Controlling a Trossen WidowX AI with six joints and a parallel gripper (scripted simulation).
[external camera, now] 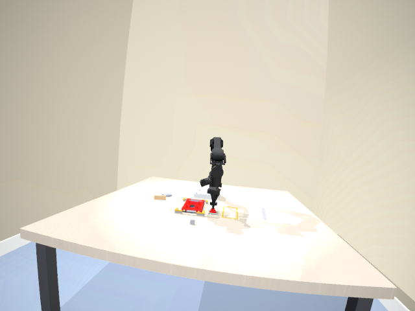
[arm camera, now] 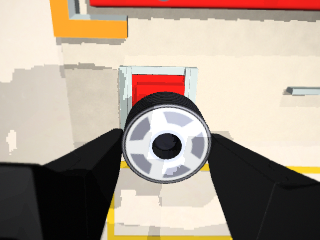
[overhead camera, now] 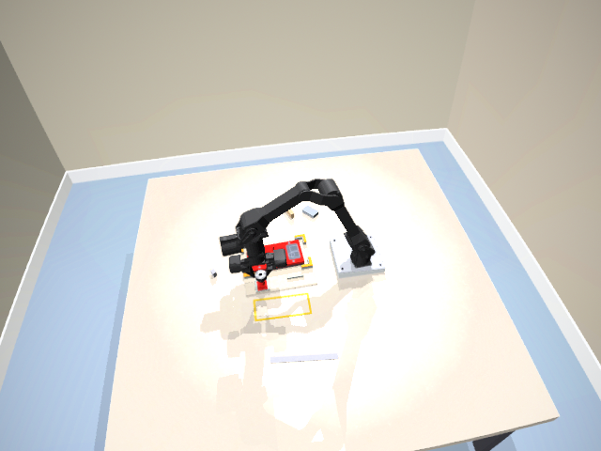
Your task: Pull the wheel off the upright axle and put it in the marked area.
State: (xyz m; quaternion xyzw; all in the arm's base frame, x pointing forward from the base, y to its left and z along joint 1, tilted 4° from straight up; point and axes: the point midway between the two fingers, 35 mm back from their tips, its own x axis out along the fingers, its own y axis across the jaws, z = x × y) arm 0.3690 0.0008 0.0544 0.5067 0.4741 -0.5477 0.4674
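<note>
Wheel (overhead camera: 261, 273) (arm camera: 141, 162), pinched in the black pincer (overhead camera: 261, 274) (external camera: 213, 208) (arm camera: 165, 140), hangs over a red block (overhead camera: 262, 286) (external camera: 213, 211) (arm camera: 158, 85) on the bench (overhead camera: 412, 349) (external camera: 150, 241); in the exterior view, the yellow-outlined area (overhead camera: 282, 318) (external camera: 230, 218) (arm camera: 172, 236) lies just right of that block.

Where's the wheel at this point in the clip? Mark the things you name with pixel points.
The wheel (overhead camera: 261, 274) (arm camera: 134, 145) is between the gripper's fingers, above the red block (overhead camera: 262, 286) (external camera: 213, 210) (arm camera: 158, 84), on the yellow outline's (overhead camera: 282, 318) (external camera: 230, 218) (arm camera: 111, 215) red-chassis (overhead camera: 277, 246) (external camera: 188, 205) (arm camera: 210, 4) side.

A tan block (overhead camera: 290, 213) (external camera: 159, 197) near a blue-grey block (overhead camera: 310, 211) (external camera: 166, 195) — and, well apart, a long pale strip (overhead camera: 304, 358) (external camera: 264, 213).
</note>
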